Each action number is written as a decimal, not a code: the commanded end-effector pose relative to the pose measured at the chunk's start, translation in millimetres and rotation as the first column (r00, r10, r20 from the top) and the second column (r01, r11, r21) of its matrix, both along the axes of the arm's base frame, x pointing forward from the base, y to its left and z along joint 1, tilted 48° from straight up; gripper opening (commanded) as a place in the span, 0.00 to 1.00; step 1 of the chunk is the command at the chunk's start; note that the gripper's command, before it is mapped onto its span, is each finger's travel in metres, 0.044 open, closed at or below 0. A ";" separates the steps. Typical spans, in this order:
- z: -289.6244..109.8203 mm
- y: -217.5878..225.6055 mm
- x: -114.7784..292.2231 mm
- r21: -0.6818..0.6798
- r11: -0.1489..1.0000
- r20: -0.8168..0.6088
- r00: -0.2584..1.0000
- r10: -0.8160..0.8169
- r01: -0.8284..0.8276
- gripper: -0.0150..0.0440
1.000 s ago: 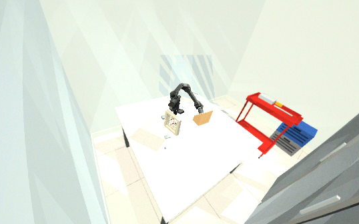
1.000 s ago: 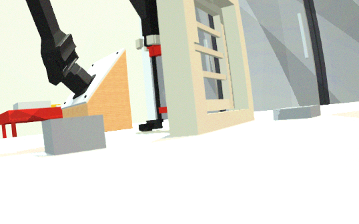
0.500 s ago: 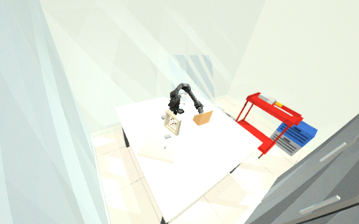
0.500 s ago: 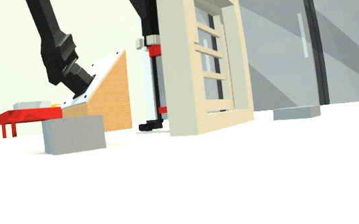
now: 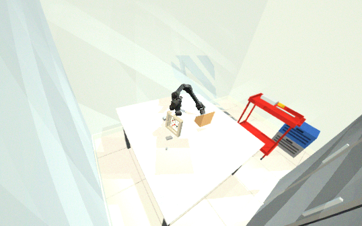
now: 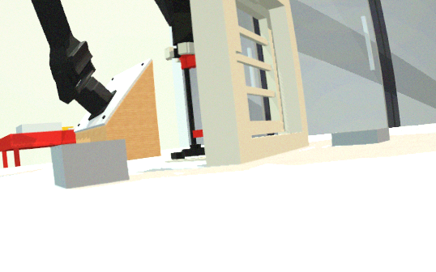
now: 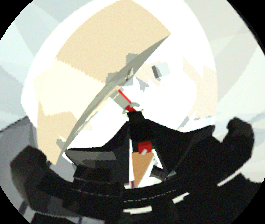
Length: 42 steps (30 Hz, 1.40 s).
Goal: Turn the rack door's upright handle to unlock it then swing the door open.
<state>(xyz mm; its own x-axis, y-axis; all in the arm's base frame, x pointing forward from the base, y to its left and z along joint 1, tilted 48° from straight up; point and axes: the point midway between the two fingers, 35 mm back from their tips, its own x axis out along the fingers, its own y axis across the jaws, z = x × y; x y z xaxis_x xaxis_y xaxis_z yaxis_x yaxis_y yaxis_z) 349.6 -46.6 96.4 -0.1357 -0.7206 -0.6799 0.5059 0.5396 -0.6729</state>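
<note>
The beige rack frame (image 5: pixel 180 130) (image 6: pixel 220 81) stands upright on the table (image 5: pixel 216 148). In the wrist view the frame (image 7: pixel 99 98) runs diagonally. The slatted door looks to be in line with it, though its exact angle is hard to tell. The upright handle, black with red parts (image 6: pixel 187 61) (image 7: pixel 125 97), is on the frame's arm side. My gripper (image 5: pixel 178 113) (image 6: pixel 182 34) (image 7: pixel 136 121) is shut on the handle's upper part, fingers turned at a slant to the frame. The fingers hide most of the handle's grip.
The arm's base sits on a wooden wedge (image 5: pixel 205 120) (image 6: pixel 134 117) beside the frame. Small grey blocks (image 5: pixel 169 138) (image 6: pixel 90 163) (image 6: pixel 359 138) stand around the frame. A red cart (image 5: pixel 276 111) (image 6: pixel 37 139) is beyond the table's edge.
</note>
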 end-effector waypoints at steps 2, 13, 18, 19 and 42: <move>-0.8 -0.5 -0.7 -0.021 0.989 0.155 0.977 -0.143 0.148 0.28; -0.8 -0.5 -0.7 0.037 0.868 0.521 0.732 -0.439 0.495 0.28; -0.7 -0.6 -0.6 0.109 0.777 0.652 0.546 -0.526 0.620 0.28; -0.7 -0.6 -0.6 0.126 0.757 0.674 0.505 -0.539 0.641 0.28; -0.7 -0.6 -0.6 0.213 0.660 0.756 0.306 -0.578 0.720 0.28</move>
